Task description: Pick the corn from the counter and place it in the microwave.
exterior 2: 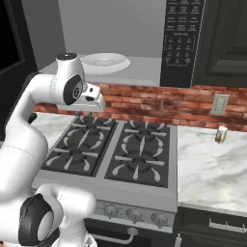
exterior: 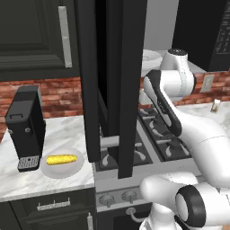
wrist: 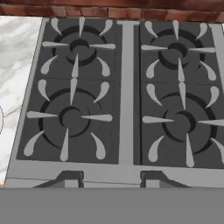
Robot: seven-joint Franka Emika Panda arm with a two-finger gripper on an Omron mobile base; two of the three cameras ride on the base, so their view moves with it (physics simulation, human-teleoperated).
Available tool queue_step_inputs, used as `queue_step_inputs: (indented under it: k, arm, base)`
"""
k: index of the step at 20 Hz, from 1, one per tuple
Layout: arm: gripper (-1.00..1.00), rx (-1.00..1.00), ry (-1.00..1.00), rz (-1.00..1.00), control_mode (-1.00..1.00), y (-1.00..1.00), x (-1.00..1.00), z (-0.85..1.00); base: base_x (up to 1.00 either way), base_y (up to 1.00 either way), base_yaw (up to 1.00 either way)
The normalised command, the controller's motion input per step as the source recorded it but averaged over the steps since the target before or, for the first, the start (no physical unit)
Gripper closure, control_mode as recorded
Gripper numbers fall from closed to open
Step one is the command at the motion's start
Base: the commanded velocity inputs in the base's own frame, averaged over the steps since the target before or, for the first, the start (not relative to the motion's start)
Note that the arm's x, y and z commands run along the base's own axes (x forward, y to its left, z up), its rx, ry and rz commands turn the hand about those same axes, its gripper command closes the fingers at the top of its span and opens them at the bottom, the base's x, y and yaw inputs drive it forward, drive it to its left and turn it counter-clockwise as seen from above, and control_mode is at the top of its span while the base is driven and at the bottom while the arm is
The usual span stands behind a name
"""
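Corn (exterior: 61, 159) lies on a white plate (exterior: 74, 169) beside the coffee machine (exterior: 26, 127).

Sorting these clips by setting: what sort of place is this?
A home-style kitchen, rendered. A four-burner stove sits between marble counter sections, a microwave hangs open above a brick backsplash, and a coffee machine stands beside corn on a plate.

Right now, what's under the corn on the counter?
The corn lies on a round white plate, which rests on the marble counter beside the coffee machine. The plate hides the counter beneath it.
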Motion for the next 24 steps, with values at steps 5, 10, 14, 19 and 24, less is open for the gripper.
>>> queue_step_inputs:
  k: [5,10,14,19,24]
  arm:
    - [-1.00,-0.03,0.00,0.01,-1.00,0.00,-0.39,-0.21]
    - [-1.00,0.07,-0.09,0.51,-1.00,0.27,-0.70,-0.36]
    - [-1.00,0.23,-0.04,1.00,-1.00,0.06,-0.01,-0.23]
    - [-1.00,0.26,-0.04,0.99,-1.00,0.02,0.00,-0.14]
    - [-1.00,0.19,-0.13,0.64,-1.00,0.80,0.10,-0.10]
  base:
    - [0.00,0.00,0.00]
    - [0.00,0.00,0.00]
    - [0.00,0.00,0.00]
    - [0.00,0.00,0.00]
    - [0.00,0.00,0.00]
